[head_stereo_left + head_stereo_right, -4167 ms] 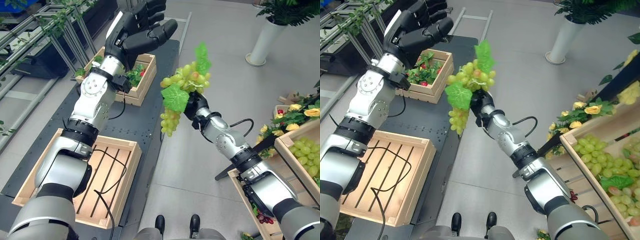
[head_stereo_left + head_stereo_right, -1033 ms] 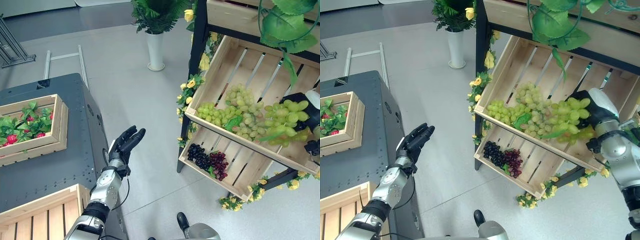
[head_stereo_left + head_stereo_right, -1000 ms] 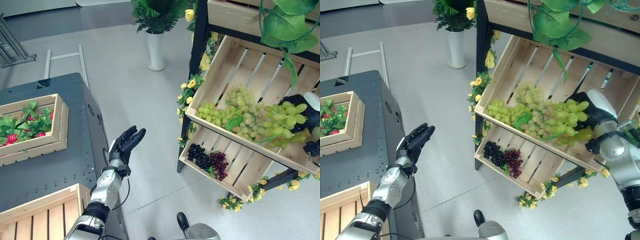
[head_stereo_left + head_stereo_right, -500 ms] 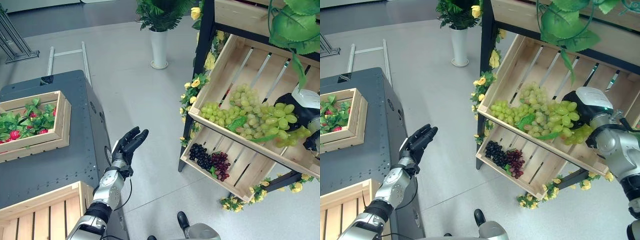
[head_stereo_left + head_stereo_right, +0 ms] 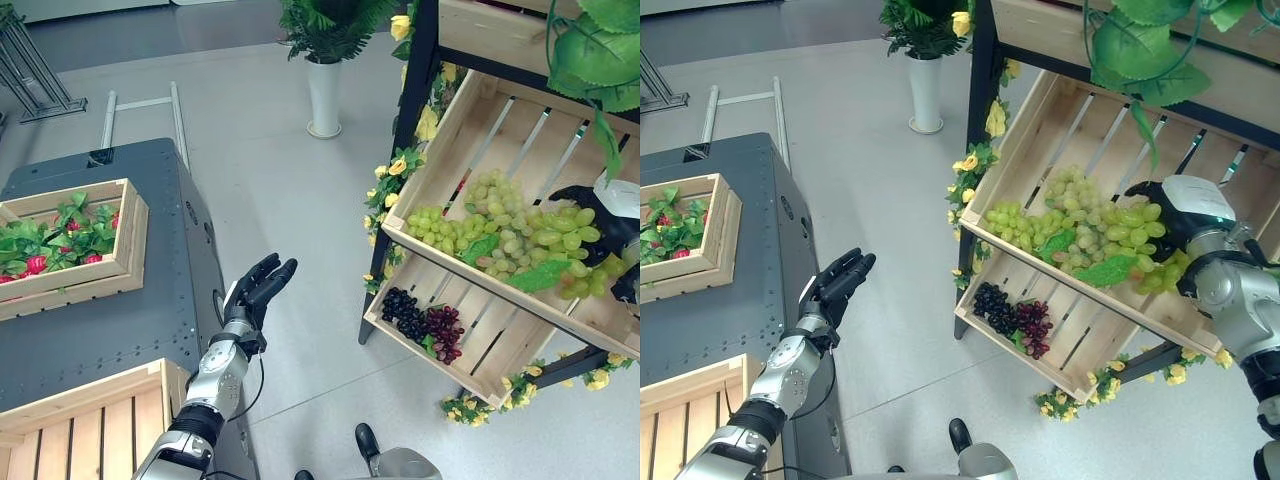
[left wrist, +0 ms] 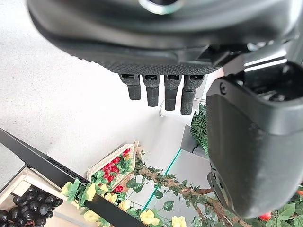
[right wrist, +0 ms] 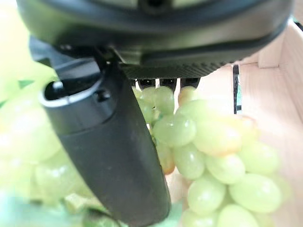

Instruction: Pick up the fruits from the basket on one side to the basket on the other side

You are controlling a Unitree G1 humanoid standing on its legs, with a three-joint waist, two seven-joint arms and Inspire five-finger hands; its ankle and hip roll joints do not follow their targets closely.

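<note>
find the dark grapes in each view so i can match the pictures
Left eye view: dark grapes in the lower wooden crate, right of centre.
Right eye view: the same bunch, near the centre, in the lower crate.
Left wrist view: a few dark grapes at a corner.
Right wrist view: green grapes by the right robot hand; no dark ones.
Shared landmark: yellow flowers on the rack's black post.

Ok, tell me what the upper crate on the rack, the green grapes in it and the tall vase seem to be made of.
Upper crate: pale unfinished wood, with visible slats and grain.
Green grapes: probably plastic imitation; the berries look evenly glossy and the leaves flat like fabric, though that can't be confirmed. The right hand is opening at the bunch.
Vase: smooth white, possibly ceramic or plastic.
</note>
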